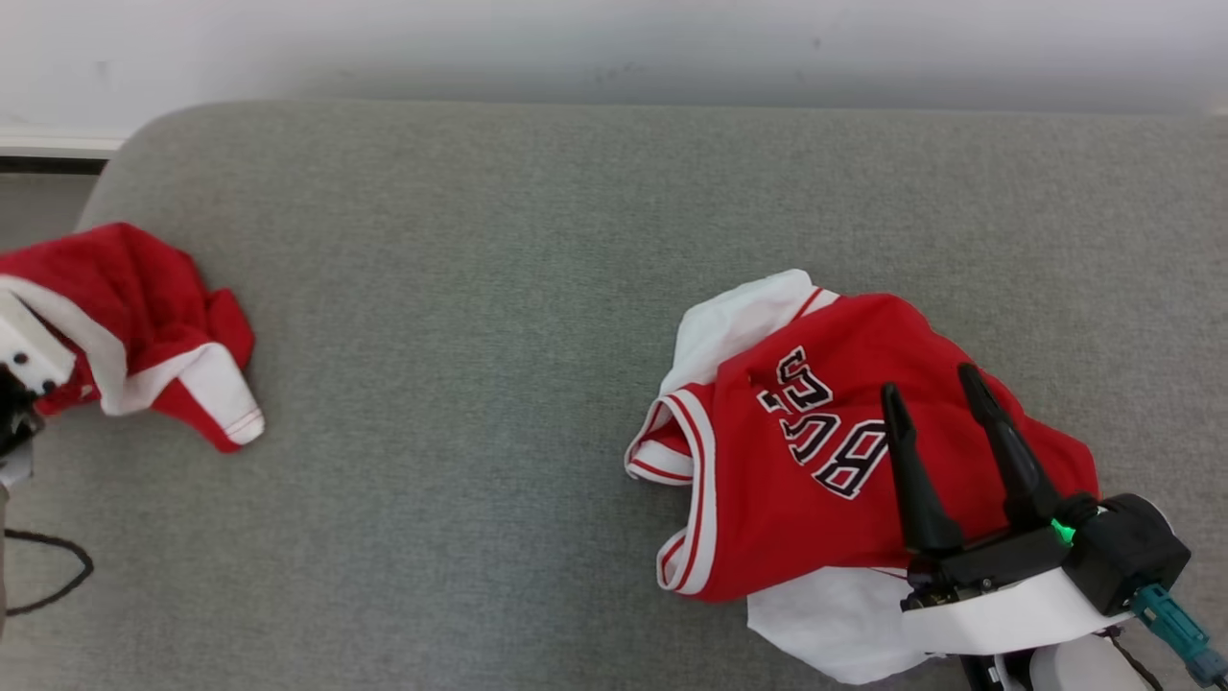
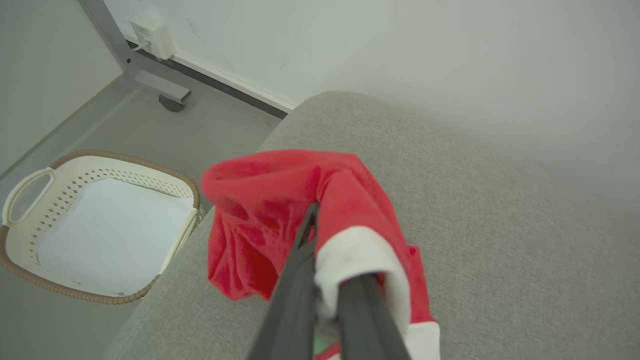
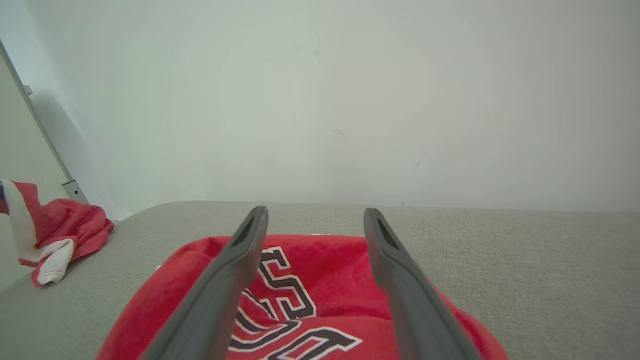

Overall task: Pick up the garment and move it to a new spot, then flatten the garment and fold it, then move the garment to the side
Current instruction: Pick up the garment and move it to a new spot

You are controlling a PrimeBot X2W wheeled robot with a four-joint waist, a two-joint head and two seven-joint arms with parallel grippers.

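A small red garment with white trim (image 1: 144, 307) hangs bunched at the left edge of the grey cushion (image 1: 480, 288). My left gripper (image 2: 320, 235) is shut on this garment (image 2: 260, 200), and its white band drapes over one finger. The gripper's white wrist housing (image 1: 29, 355) pokes out from under the cloth. A red jersey with black-and-white letters (image 1: 815, 461) lies crumpled at the right, on top of white fabric. My right gripper (image 1: 928, 379) stands open just above the jersey (image 3: 300, 250), with nothing between its fingers.
A cream perforated basket (image 2: 100, 225) lined with white cloth sits on the floor beside the cushion's left end. A metal frame leg (image 2: 150, 75) stands by the wall. A dark cable (image 1: 58, 566) loops at the lower left. The red garment (image 3: 55, 230) also shows at the far left.
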